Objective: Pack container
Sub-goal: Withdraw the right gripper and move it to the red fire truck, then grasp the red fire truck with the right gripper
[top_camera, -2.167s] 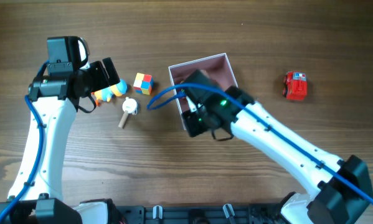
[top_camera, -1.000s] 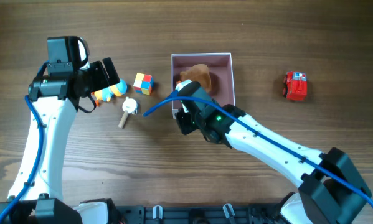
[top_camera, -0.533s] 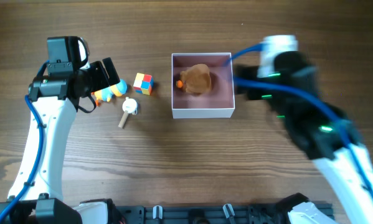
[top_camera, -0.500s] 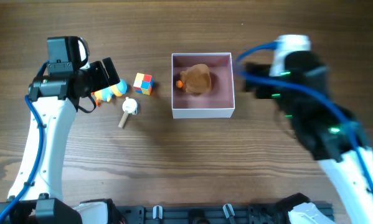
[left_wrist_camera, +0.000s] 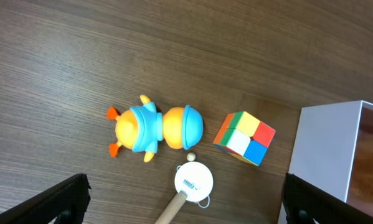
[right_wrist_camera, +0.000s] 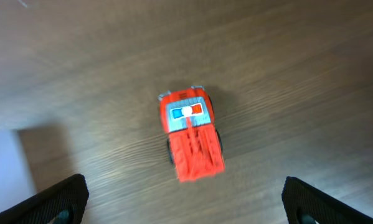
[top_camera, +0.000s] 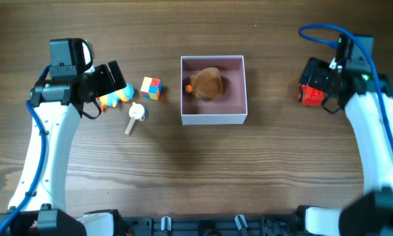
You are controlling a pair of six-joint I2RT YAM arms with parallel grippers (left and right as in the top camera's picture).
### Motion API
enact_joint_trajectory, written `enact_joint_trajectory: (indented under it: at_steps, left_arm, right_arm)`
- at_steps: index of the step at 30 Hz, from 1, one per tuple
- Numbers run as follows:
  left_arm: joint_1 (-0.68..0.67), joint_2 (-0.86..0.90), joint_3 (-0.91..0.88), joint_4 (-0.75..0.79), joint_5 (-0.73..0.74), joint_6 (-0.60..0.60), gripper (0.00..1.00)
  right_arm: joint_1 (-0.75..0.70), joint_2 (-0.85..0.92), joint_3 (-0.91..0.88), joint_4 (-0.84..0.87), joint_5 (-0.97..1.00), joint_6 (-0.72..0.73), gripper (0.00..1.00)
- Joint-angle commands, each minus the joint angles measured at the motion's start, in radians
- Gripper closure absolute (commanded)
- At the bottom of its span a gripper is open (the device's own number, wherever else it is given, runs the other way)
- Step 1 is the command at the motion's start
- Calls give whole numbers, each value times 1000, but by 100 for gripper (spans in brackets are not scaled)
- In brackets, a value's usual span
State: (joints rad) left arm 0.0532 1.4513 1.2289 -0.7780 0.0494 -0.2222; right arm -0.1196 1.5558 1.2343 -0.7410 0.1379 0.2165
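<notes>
A square, shallow, lidless container (top_camera: 214,118), white outside and pink inside, sits flat on the table (top_camera: 203,177) right of a multicoloured cube (top_camera: 151,88).

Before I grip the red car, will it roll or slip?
The red toy car shows black wheels at its sides, so a lengthwise nudge would probably roll it. It looks like hard plastic: likely stiff, light, perhaps slippery.

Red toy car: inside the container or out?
Out. The red toy car lies on bare wood, right of the container, under the open right gripper.
</notes>
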Motion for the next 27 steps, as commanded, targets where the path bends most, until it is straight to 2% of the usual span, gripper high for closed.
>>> enact_joint_trajectory:
  at_steps: [1, 8, 19, 24, 27]
  left_arm:
    - [-5, -2, 21, 2, -10, 13, 0]
    - [-5, -2, 21, 2, -10, 13, 0]
    - [-5, -2, 21, 2, -10, 13, 0]
    - [-5, -2, 21, 2, -10, 13, 0]
    - [-5, -2, 21, 2, -10, 13, 0]
  right_arm:
    - [-31, 103, -11, 29, -62, -112, 0]
    - [-39, 192, -11, 46, -49, -205, 2]
    - [-39, 312, -12, 16, -49, -236, 27]
    - [-39, 319, -12, 16, -49, -214, 30]
    - [-39, 319, -12, 15, -49, -214, 37]
